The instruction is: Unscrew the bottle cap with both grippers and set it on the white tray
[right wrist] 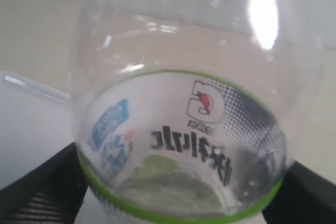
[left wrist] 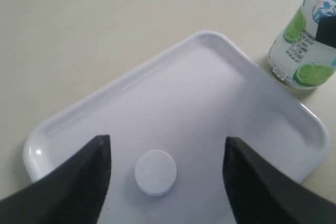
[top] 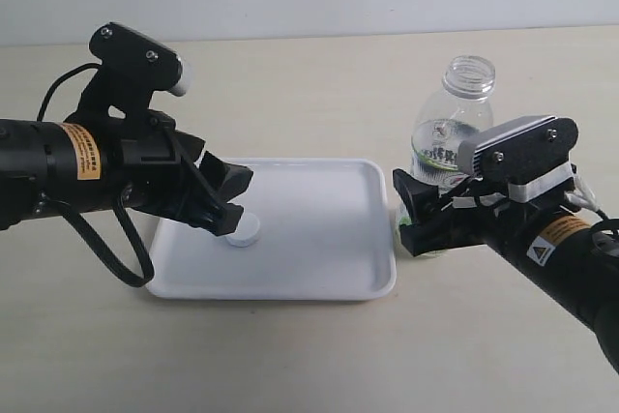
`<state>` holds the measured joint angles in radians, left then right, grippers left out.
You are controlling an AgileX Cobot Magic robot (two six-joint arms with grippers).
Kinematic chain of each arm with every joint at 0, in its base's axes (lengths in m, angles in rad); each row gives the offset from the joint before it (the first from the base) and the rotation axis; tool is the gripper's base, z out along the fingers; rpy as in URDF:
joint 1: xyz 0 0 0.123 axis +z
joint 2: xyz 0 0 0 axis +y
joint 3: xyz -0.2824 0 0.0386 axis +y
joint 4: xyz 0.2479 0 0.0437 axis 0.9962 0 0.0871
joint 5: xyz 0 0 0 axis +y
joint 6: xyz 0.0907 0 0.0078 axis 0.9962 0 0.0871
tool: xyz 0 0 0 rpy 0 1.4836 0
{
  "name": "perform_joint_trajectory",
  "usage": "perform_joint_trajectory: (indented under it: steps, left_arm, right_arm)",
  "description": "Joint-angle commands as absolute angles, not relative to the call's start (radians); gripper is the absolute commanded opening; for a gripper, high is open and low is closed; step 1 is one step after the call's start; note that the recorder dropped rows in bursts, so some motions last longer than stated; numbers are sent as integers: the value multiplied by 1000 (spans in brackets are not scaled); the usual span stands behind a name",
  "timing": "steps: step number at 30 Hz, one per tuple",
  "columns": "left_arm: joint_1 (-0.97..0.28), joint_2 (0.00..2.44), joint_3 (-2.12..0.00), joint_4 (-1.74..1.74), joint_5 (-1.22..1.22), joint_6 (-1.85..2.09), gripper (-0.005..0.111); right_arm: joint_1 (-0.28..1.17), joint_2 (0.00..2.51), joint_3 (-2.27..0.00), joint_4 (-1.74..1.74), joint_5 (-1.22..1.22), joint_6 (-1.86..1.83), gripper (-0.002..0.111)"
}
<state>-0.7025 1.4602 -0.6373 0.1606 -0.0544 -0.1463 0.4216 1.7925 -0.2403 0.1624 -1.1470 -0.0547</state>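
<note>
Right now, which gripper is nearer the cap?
Left. The left gripper hangs well above the cap on the tray, jaws open either side. The right gripper is past the tray's other end, with the bottle between its jaws.

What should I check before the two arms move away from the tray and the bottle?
1. The bottle cap lies flat inside the white tray: ok.
2. The left gripper is open, with a gap to the cap on each side: ok.
3. The bottle stands upright, its neck uncapped: ok.
4. The bottle stands beside the tray, not on it: ok.
5. The right gripper is free of the bottle: cannot tell; its fingers flank the bottle closely.
</note>
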Motion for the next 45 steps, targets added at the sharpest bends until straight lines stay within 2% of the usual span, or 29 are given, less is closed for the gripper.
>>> perform_joint_trajectory:
  steps: [1, 12, 22, 25, 29, 34, 45]
  left_arm:
    - [-697, 1452, -631, 164, -71, -158, 61]
    - [-697, 1385, -543, 164, -232, -187, 61]
    - [-697, 1141, -435, 164, -227, -220, 60]
    - [-697, 1040, -398, 164, -209, -240, 53]
    - [-697, 908, -373, 166, -121, -262, 30]
    - [-697, 814, -370, 168, -54, -265, 1]
    - [-697, 785, -370, 171, -54, -264, 0]
  right_arm:
    - [425, 1759, -219, 154, -1126, -22, 80]
    - [425, 1546, -85, 154, -1010, 39, 80]
    - [425, 1385, 0, 102, -913, 136, 75]
    - [425, 1349, 0, 102, -883, 150, 74]
    - [425, 1335, 0, 102, -776, 197, 74]
    - [425, 1335, 0, 102, -775, 197, 74]
    - [425, 1335, 0, 102, -775, 197, 74]
